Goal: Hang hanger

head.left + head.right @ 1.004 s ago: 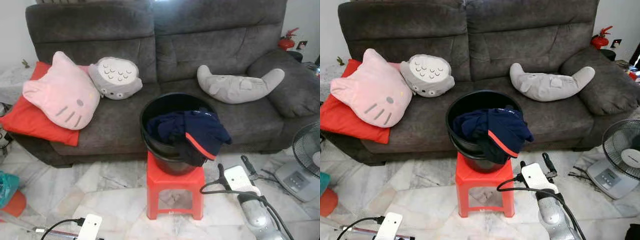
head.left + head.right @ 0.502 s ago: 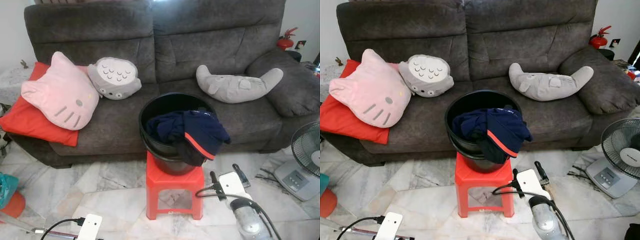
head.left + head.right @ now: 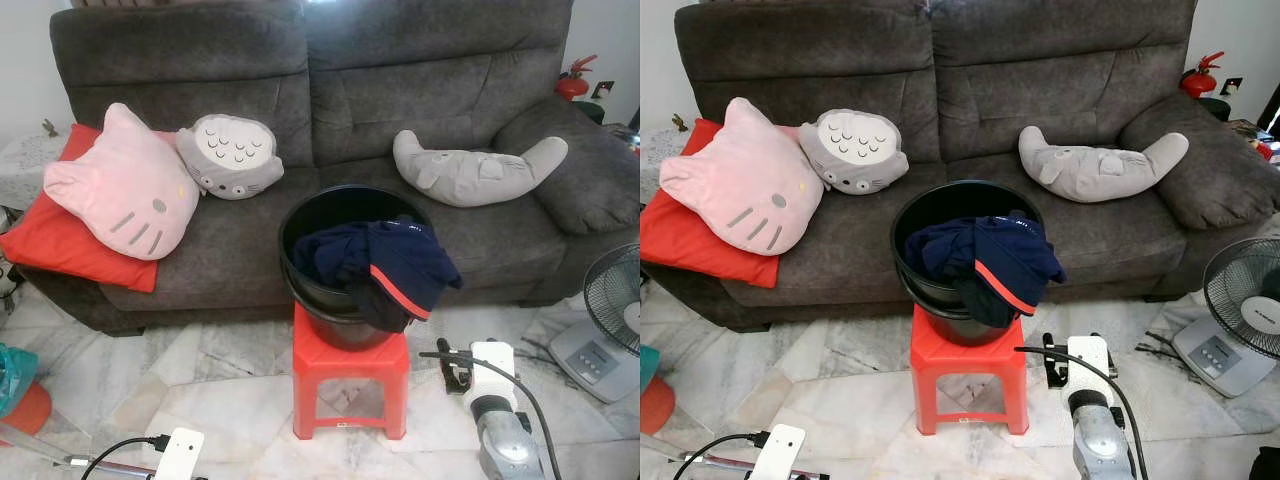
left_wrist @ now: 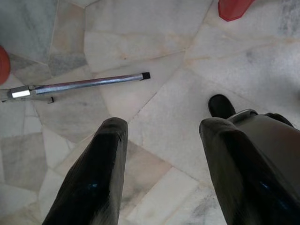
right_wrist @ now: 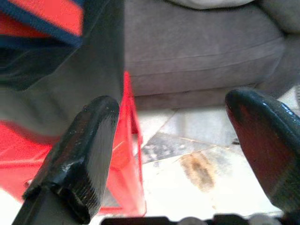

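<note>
My right gripper (image 5: 173,154) hangs low at about four o'clock from the red stool (image 3: 350,385), fingers spread wide with nothing between them, aimed at the stool's edge and the sofa (image 3: 330,90) front; my left gripper (image 4: 161,159) points down at the marble floor (image 4: 154,42), its fingers likewise apart and empty. On the stool sits the black tub (image 3: 325,215) with a navy garment (image 3: 385,262), orange-striped, draped over its rim toward five o'clock. I can't make out a hanger anywhere, only a metal rod (image 4: 79,84) lying flat on the floor, and no writing is readable.
</note>
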`<state>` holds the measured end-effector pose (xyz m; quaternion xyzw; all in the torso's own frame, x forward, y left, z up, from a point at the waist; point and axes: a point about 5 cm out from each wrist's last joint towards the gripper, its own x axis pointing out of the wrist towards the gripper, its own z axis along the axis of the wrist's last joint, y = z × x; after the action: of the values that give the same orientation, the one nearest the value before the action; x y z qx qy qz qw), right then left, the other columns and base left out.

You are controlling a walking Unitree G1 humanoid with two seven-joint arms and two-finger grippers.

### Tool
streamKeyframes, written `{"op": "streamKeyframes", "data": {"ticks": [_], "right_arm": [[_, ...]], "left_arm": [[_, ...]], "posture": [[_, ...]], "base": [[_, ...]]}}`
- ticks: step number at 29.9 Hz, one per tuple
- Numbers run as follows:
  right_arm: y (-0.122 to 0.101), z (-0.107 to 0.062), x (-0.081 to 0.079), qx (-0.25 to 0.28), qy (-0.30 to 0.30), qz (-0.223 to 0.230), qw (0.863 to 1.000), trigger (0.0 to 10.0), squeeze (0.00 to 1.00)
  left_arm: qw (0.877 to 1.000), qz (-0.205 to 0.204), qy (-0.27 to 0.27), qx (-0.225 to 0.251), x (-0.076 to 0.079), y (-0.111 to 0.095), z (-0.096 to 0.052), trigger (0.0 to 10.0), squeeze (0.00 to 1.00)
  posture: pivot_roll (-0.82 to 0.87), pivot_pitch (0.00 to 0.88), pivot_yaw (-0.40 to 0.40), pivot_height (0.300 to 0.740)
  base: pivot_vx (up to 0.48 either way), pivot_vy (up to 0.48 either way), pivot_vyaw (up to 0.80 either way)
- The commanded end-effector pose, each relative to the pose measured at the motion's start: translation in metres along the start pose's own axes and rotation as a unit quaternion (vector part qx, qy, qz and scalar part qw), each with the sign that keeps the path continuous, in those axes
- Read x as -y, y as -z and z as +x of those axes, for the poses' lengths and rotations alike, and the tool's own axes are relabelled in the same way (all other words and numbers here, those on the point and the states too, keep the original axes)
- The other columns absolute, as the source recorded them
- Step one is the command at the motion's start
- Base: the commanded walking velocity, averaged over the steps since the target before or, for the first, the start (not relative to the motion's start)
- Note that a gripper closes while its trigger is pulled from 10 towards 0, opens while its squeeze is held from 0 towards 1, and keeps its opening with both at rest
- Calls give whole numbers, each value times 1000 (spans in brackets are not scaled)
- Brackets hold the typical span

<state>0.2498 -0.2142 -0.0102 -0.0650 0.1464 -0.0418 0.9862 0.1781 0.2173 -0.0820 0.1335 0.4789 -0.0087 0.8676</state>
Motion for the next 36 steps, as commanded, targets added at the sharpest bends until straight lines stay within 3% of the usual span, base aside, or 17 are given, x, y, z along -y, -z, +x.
{"op": "streamKeyframes", "data": {"ticks": [1, 18, 36], "right_arm": [[-1, 1, -4, -1, -18, 5, 1000, 10000, 0], [-27, 21, 1, 27, -30, -10, 999, 10000, 0], [-25, 21, -12, 15, -90, -22, 996, 10000, 0]], "left_arm": [[1000, 7, -10, -6, -5, 3, -1, 10000, 0], [1000, 9, -15, -3, -6, 2, -1, 10000, 0], [1000, 15, -14, -4, -7, 2, -1, 10000, 0]], "posture": [[-184, 0, 82, 740], [-175, 0, 82, 740], [-175, 0, 84, 740]], "base": [[0, 0, 0], [0, 0, 0], [0, 0, 0]]}}
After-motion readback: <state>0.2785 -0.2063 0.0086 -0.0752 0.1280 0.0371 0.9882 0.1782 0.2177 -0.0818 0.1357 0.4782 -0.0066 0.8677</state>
